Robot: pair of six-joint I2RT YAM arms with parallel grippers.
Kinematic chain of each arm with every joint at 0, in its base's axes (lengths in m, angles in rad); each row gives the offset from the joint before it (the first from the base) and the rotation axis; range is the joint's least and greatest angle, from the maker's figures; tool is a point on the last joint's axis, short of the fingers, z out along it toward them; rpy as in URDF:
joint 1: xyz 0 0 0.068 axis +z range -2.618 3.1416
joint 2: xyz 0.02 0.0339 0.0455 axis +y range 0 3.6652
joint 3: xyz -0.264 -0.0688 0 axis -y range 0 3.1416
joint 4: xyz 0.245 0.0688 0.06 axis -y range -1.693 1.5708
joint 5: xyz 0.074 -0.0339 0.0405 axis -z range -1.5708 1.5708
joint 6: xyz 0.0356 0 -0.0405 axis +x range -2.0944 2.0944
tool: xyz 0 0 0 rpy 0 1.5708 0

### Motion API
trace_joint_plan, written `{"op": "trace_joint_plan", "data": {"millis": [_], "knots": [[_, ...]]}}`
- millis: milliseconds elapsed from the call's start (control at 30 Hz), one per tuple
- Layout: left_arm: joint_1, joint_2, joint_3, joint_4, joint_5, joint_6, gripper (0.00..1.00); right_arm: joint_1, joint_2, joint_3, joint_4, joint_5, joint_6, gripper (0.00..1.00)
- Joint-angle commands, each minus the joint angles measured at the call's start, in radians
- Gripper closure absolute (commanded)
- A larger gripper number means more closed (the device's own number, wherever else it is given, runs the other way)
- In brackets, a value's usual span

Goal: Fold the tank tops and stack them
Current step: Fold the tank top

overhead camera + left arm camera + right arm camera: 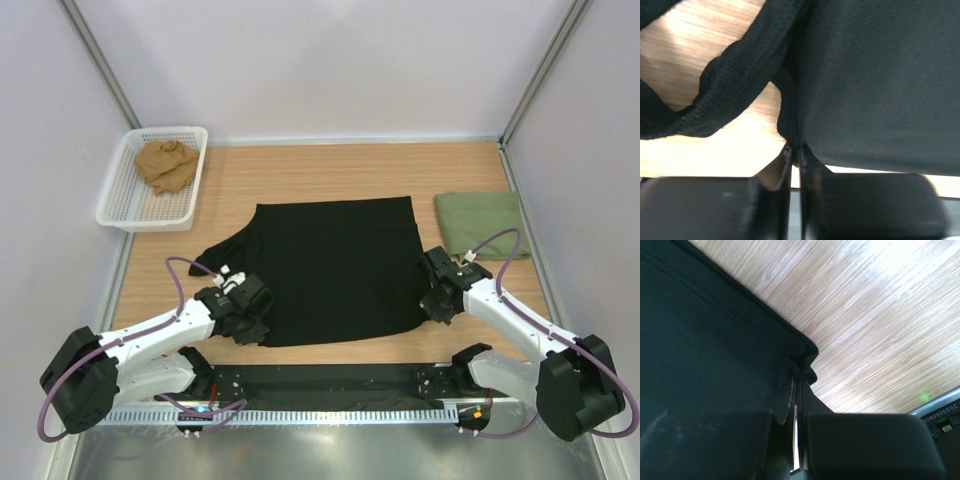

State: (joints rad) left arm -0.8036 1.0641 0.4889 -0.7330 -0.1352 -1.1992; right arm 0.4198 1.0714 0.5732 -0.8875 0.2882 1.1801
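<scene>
The black tank top (340,265) lies spread flat in the middle of the table, its straps trailing to the left. My left gripper (250,312) sits at its near left edge. In the left wrist view the fingertips (795,148) are pressed together on a fold of the black cloth (880,75). My right gripper (433,300) is at the near right corner, and the right wrist view shows it (799,381) shut on that bunched corner (705,330). An olive green tank top (482,225) lies folded at the right side of the table.
A white mesh basket (115,215) stands at the far left with a brown cloth (165,165) inside. White walls close in the table on three sides. A black rail (330,385) runs along the near edge between the arm bases.
</scene>
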Motion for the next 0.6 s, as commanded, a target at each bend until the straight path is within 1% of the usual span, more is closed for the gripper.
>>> {"op": "trace_joint_plan", "data": {"millis": [0, 133, 267, 333, 433, 567], "knots": [[-0.006, 0.007, -0.016, 0.014, -0.040, 0.006, 0.99, 0.007, -0.018, 0.005, -0.014, 0.020, 0.003, 0.99], [-0.006, -0.033, -0.013, 0.001, -0.021, 0.000, 1.00, 0.005, -0.031, 0.020, -0.028, 0.025, -0.002, 0.99], [-0.008, -0.069, 0.039, -0.049, 0.003, 0.001, 1.00, 0.007, -0.042, 0.060, -0.065, 0.037, -0.007, 0.99], [-0.006, -0.072, 0.063, -0.069, 0.009, 0.009, 1.00, 0.005, -0.048, 0.089, -0.090, 0.055, -0.008, 0.99], [-0.005, -0.069, 0.097, -0.094, -0.023, 0.024, 1.00, 0.005, -0.051, 0.123, -0.097, 0.080, -0.014, 0.99], [-0.003, -0.020, 0.149, -0.103, -0.044, 0.053, 1.00, 0.004, -0.012, 0.175, -0.097, 0.100, -0.030, 0.99]]}}
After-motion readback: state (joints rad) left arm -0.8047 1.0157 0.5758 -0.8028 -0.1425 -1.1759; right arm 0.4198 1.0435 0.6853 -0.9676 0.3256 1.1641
